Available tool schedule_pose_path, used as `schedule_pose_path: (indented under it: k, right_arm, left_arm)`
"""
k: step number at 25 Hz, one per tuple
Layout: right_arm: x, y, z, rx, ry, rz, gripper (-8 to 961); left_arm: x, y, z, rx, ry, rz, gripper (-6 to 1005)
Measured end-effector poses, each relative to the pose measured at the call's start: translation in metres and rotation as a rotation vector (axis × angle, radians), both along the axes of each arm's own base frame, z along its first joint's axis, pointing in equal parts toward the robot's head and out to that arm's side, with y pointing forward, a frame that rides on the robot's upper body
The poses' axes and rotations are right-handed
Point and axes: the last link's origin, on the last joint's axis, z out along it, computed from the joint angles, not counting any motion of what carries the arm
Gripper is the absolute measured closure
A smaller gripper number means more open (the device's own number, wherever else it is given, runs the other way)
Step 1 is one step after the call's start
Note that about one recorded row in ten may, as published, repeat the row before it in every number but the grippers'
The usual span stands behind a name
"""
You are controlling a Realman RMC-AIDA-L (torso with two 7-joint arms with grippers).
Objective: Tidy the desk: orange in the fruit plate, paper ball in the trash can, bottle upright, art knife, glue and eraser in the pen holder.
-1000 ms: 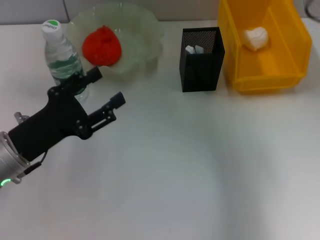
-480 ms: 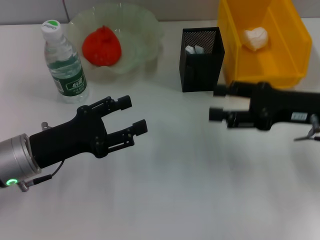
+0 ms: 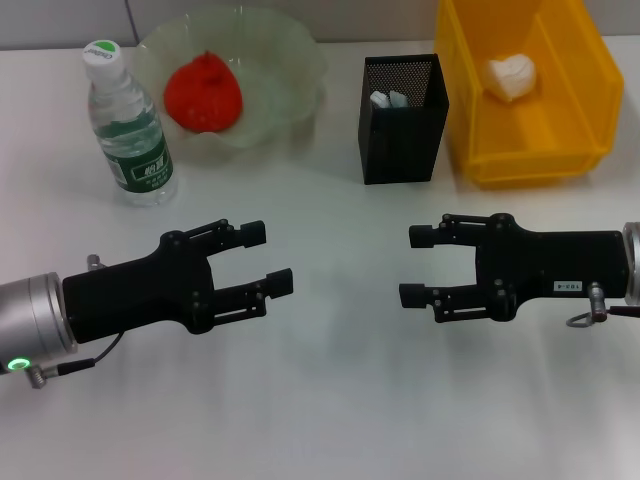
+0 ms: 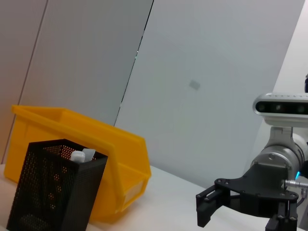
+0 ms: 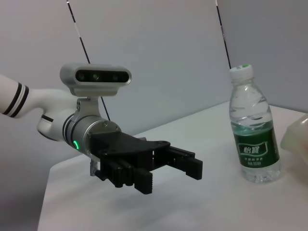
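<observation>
The orange [image 3: 203,92] lies in the pale green fruit plate [image 3: 290,50] at the back. The water bottle [image 3: 129,127] stands upright left of the plate; it also shows in the right wrist view [image 5: 252,132]. The black mesh pen holder [image 3: 402,130] holds white items [image 3: 389,99]; it also shows in the left wrist view [image 4: 53,192]. The paper ball [image 3: 511,76] lies in the yellow trash bin [image 3: 560,150]. My left gripper [image 3: 266,258] is open and empty over the table's front left. My right gripper [image 3: 412,266] is open and empty at the front right, facing the left one.
The white table [image 3: 330,400] runs wide in front of the objects. The yellow bin [image 4: 96,144] stands right behind the pen holder in the left wrist view. The other arm's gripper [image 5: 168,166] shows in the right wrist view.
My left gripper drew back from the bottle and came down to the front left. My right gripper came into view from the right and settled low, opposite the left one.
</observation>
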Motion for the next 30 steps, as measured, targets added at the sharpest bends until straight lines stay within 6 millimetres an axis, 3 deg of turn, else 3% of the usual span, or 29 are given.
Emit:
schedule_pose_path:
  k: [30]
  right_arm:
    - [0.0003, 0.0044, -0.0032, 0.025, -0.013, -0.015, 144]
  left_arm:
    - [-0.0033, -0.0011, -0.0043, -0.009, 0.053, -0.019, 226]
